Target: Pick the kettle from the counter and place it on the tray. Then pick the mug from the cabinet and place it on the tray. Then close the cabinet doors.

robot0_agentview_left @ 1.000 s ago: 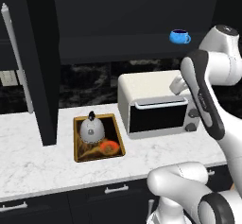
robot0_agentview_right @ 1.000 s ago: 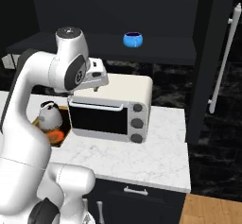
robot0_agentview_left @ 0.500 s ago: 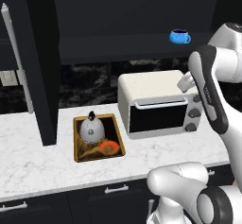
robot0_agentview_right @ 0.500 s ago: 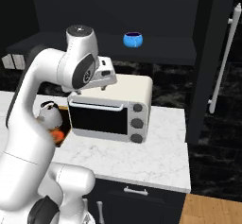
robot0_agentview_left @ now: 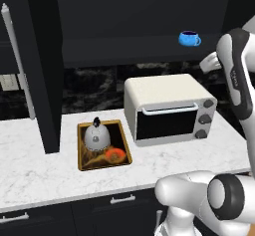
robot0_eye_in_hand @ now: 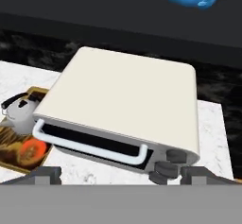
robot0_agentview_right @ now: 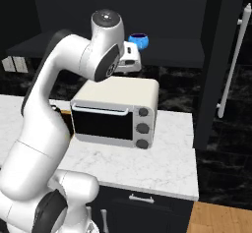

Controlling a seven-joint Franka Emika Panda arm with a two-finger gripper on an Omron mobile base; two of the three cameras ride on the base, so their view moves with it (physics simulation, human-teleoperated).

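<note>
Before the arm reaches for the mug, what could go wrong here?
The mug sits on the cabinet shelf above the toaster oven; the open end effector hangs over that oven and might knock it. The kettle already fills part of the tray, so the mug could bump it.

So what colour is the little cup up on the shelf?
Bright blue. The mug shows best in the left base view.

Hand risen above toaster oven, nearer mug.
</note>
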